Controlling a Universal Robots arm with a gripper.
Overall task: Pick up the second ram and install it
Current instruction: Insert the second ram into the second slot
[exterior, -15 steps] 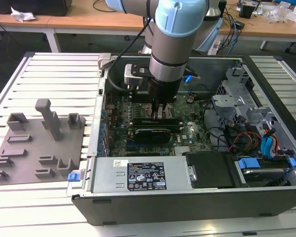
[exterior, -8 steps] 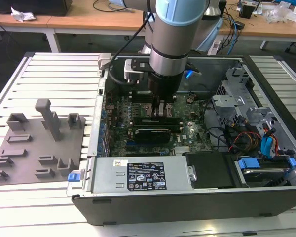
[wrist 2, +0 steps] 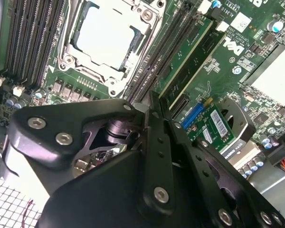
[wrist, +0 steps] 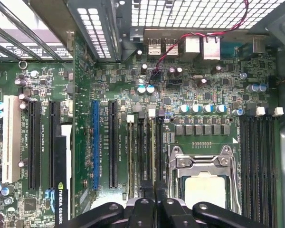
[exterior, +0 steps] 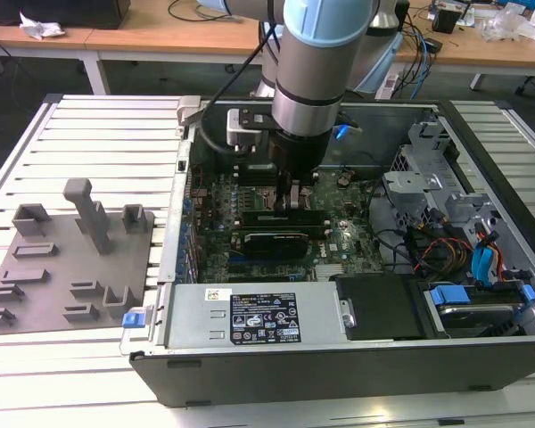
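Open computer case [exterior: 481, 267] on the table, motherboard [wrist: 204, 80] directly below the hand [exterior: 290, 198]. Hand lowered among the slots [wrist 2: 156, 61] beside the processor socket [wrist 2: 107, 35], apparently closed on the second ram [wrist 2: 189, 54], standing edge-down in its slot. Best kept upright, pressed evenly at both ends until clips catch.

— What does the arm [exterior: 310, 62] look like in the exterior view?
— A thick silver-grey tube with a pale blue cap at the joint and a dark band lower down, ending in a black wrist.
— Anything fixed to it?
— A small white-and-grey box [exterior: 243, 127] at the wrist, with a black cable [exterior: 216, 105] looping off it.
— And the gripper [wrist 2: 147, 142]?
— In the second wrist view, matte black angular links carrying round silver screws [wrist 2: 161, 194], with a dark cylinder between them.
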